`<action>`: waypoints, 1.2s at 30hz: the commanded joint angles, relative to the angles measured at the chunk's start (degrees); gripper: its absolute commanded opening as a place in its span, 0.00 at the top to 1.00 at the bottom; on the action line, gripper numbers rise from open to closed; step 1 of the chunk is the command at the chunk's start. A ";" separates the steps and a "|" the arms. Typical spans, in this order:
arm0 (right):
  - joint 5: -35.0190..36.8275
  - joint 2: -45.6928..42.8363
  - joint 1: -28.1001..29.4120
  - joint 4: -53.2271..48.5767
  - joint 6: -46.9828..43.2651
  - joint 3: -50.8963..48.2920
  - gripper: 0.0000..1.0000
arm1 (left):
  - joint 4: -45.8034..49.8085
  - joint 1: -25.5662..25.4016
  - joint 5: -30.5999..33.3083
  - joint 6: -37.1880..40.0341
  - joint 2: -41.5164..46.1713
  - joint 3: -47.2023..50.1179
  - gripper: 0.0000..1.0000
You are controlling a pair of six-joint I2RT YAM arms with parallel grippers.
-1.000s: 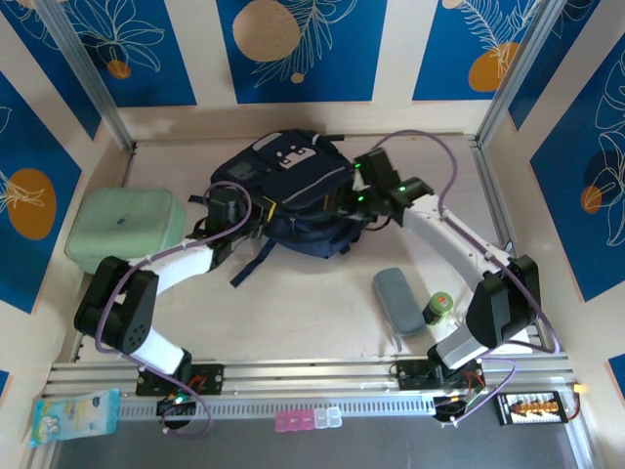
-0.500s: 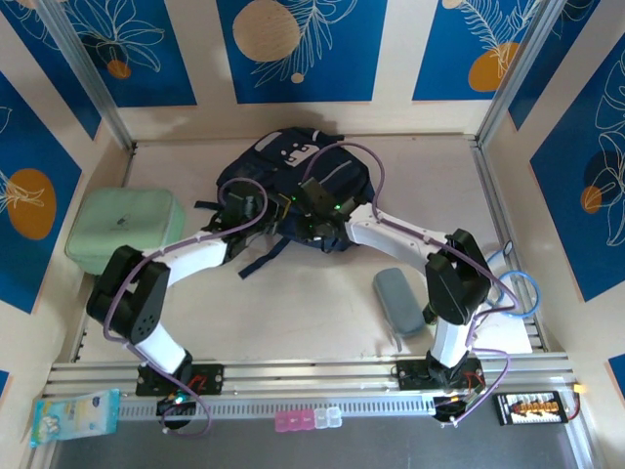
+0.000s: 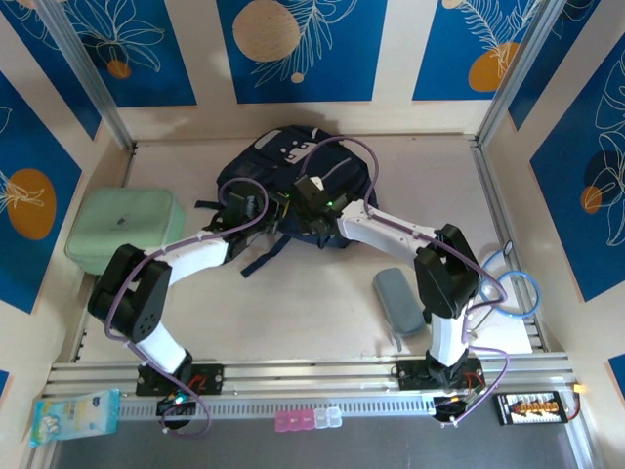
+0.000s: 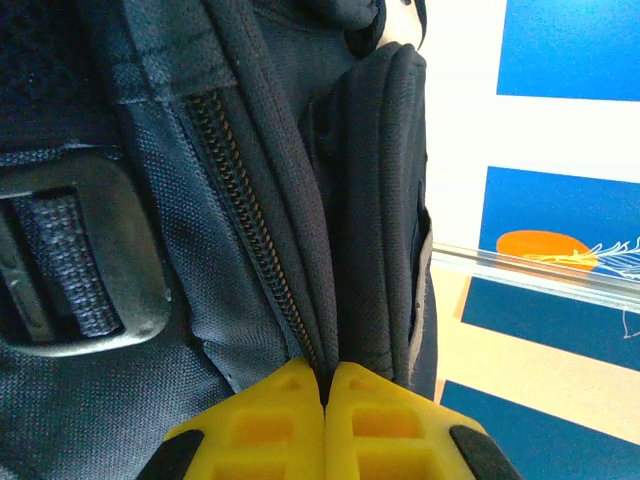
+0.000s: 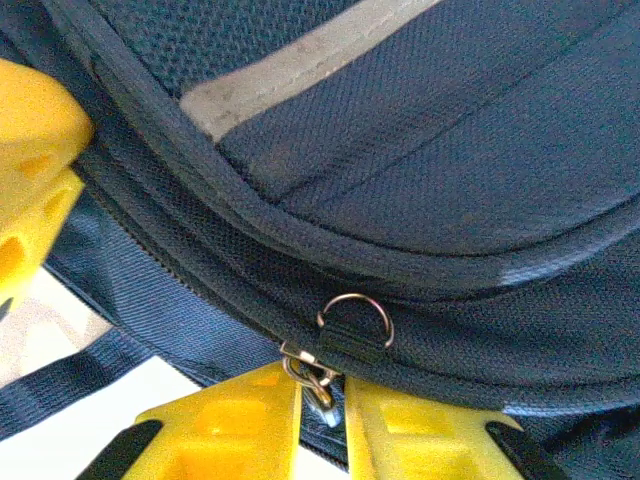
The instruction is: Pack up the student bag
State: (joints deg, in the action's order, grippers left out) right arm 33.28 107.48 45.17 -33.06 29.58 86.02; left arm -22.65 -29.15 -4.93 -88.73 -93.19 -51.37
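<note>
We've got the large dark navy fabric backpack [image 3: 288, 156] far-centre on the table [image 3: 322, 293]. Left gripper [image 4: 326, 390] is pinched tight on its zipper seam, probably as an anchor. Right gripper [image 5: 322, 392] nips the small metal zipper pull [image 5: 305, 370], likely to unzip for packing.

Bag [image 3: 293, 166] was navy woven cloth, matt, with a coarse weave close up. Trim stripe [image 5: 300, 60] was grey, flatter fabric. Strap [image 4: 70, 270] was ribbed webbing. Buckle [image 4: 138, 255] was black, smooth, semi-matt plastic. Zip teeth [image 4: 250, 240] looked like dull dark metal. Ring [image 5: 356, 320] and zip pull [image 5: 312, 380] were shiny metal. Left gripper [image 4: 325, 390] and right gripper [image 5: 322, 395] were yellow matt moulded plastic. Table [image 3: 312, 313] was pale, smooth, matt.
</note>
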 commanded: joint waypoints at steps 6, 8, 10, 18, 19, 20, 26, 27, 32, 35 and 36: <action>2.21 3.29 0.10 -0.84 3.81 4.20 0.93 | -4.60 -0.49 -0.36 -0.55 0.81 -2.11 1.00; 2.40 2.21 -0.12 -3.24 3.96 4.26 0.95 | -3.78 -0.39 -0.04 0.25 0.99 -2.04 1.00; 1.88 -0.12 -0.81 -5.38 3.87 2.68 0.95 | -2.56 -0.03 0.56 1.51 1.25 -1.82 1.00; -0.91 -8.27 -4.92 -13.58 1.93 -5.81 0.95 | 0.89 2.15 3.00 5.67 1.98 -0.35 1.00; -0.59 -8.53 -5.53 -14.06 1.71 -6.32 0.94 | 1.21 2.25 3.04 5.85 1.89 -0.47 1.00; -0.28 -8.59 -6.13 -14.64 1.71 -6.50 0.94 | 1.21 2.34 3.00 6.15 1.87 -0.56 1.00; -1.76 -9.07 -8.32 -14.33 1.05 -6.92 0.94 | 1.42 2.33 2.10 6.64 0.94 -1.49 1.00; -3.21 -9.20 -8.07 -13.49 0.86 -7.02 0.94 | 1.50 2.36 1.71 6.64 0.64 -1.77 1.00; -13.26 -9.36 -8.67 -8.10 0.09 -8.26 0.95 | 1.53 2.17 -3.20 11.72 -0.50 -4.22 0.99; -16.10 -9.73 -10.63 -6.59 0.07 -8.22 0.97 | 9.82 2.08 -8.64 25.48 -0.21 -7.78 0.72; -16.93 -10.30 -11.62 -5.81 0.03 -8.48 0.97 | 12.37 2.14 -10.92 31.63 -0.05 -8.47 0.63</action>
State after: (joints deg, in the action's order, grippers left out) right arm 22.59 99.77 35.22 -42.33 30.41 78.46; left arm -17.04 -26.79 -9.15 -71.85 -93.19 -56.80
